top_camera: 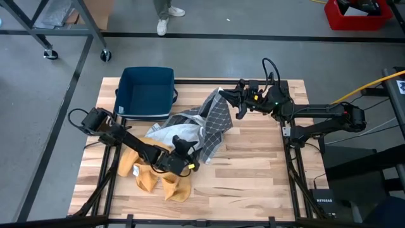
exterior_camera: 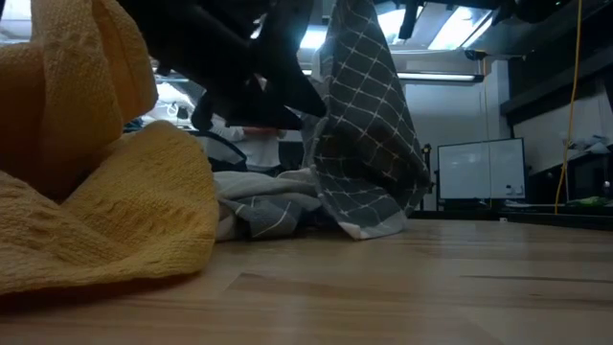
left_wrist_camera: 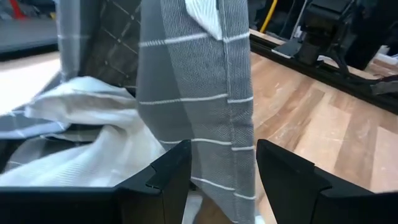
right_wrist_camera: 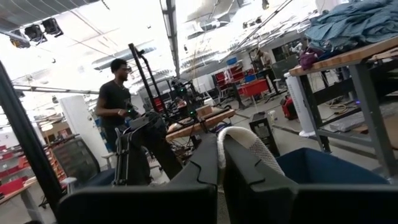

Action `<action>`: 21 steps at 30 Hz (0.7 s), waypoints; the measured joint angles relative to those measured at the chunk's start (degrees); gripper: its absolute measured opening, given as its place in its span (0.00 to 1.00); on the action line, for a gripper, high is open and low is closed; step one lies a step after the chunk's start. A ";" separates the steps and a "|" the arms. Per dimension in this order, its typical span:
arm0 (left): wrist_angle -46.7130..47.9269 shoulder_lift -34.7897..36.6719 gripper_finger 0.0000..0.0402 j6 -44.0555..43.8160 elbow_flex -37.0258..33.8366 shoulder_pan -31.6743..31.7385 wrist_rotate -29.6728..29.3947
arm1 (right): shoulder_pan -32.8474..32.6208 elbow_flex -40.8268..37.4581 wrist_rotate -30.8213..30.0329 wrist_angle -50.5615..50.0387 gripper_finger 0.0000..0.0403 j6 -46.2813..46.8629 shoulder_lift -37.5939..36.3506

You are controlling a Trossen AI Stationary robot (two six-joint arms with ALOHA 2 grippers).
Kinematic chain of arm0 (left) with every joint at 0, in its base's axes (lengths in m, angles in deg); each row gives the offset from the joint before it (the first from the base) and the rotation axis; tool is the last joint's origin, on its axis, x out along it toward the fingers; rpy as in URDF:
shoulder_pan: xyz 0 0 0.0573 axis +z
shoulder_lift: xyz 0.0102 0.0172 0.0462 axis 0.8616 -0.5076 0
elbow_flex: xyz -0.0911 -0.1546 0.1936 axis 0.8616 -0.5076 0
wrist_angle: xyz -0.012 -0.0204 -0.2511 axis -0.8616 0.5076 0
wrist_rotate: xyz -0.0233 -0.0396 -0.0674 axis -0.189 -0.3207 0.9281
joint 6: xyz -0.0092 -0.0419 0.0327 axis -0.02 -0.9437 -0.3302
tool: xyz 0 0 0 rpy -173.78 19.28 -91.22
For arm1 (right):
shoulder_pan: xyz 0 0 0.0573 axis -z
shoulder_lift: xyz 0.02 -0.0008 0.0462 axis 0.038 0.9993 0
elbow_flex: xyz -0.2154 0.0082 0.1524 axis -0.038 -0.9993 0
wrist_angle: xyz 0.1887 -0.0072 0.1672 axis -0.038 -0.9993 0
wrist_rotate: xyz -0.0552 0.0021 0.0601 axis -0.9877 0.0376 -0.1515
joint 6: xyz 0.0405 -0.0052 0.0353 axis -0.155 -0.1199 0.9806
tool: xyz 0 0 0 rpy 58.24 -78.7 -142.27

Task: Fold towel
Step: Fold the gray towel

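A grey checked towel (top_camera: 215, 120) hangs from my right gripper (top_camera: 223, 96), which is shut on its top corner above the table's far middle. Its lower end rests on the table (exterior_camera: 369, 225) beside a heap of white and grey cloth (top_camera: 177, 132). My left gripper (left_wrist_camera: 224, 174) is open and low over the table. Its fingers stand on either side of the hanging towel's hemmed edge (left_wrist_camera: 239, 124). A yellow towel (top_camera: 152, 177) lies crumpled at the near left, under the left arm. My right gripper pinches the grey towel's top corner (right_wrist_camera: 239, 142) between its two fingers, and a small loop of cloth sticks out past the fingertips. The fingers come from the table's right, about level. The towel hangs below them with its lower end on the table. My left gripper has the hanging edge between its open fingers; whether they touch it I cannot tell.
A dark blue bin (top_camera: 147, 92) stands at the far left of the wooden table (top_camera: 253, 177), whose near right part is bare wood. A person (right_wrist_camera: 115, 99) stands in the room beyond the table.
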 joint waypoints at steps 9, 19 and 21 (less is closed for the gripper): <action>-3.10 0.00 0.43 -0.36 0.09 1.12 3.05 | 0.00 -0.02 -1.15 0.79 0.02 0.00 0.00; -2.94 -2.27 0.43 -4.11 0.26 2.34 3.03 | -0.02 -0.02 -3.67 2.09 0.02 0.00 0.00; -2.91 -2.92 0.43 -4.76 0.90 2.59 3.03 | -0.02 -0.02 -3.68 2.86 0.02 0.00 0.00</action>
